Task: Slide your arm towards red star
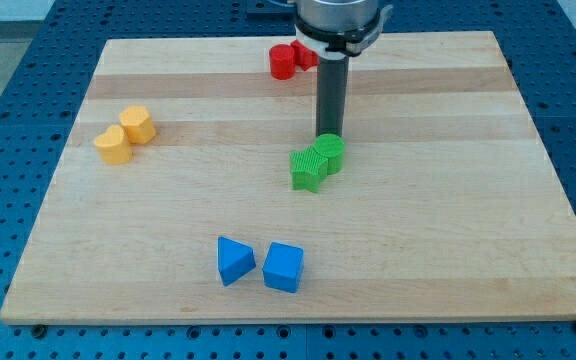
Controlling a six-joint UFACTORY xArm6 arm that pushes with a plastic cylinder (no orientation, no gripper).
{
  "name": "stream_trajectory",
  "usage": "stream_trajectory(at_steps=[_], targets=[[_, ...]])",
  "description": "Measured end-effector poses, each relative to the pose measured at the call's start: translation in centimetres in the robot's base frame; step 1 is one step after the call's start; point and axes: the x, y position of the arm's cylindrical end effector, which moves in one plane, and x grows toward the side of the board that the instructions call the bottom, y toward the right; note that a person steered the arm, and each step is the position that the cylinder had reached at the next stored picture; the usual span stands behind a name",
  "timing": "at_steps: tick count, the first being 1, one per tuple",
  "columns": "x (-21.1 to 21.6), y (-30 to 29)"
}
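Observation:
Two red blocks stand together near the view's top centre. The left one (282, 62) looks rounded; the right one (303, 55) is partly hidden behind the arm, so I cannot tell which is the star. My rod comes down from the top centre, and my tip (328, 136) rests on the board just above two green blocks (316, 163), touching or nearly touching them. The tip is well below the red blocks and slightly to their right.
Two yellow blocks (125, 134) sit close together at the view's left. A blue triangular block (233, 260) and a blue cube (284, 267) sit near the bottom centre. The wooden board (468, 250) ends at a blue perforated table.

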Motion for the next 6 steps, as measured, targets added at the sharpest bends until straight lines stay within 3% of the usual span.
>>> stream_trajectory(at_steps=[1, 3, 6], targets=[[0.3, -0.1], [0.9, 5.6], [2.3, 0.2]])
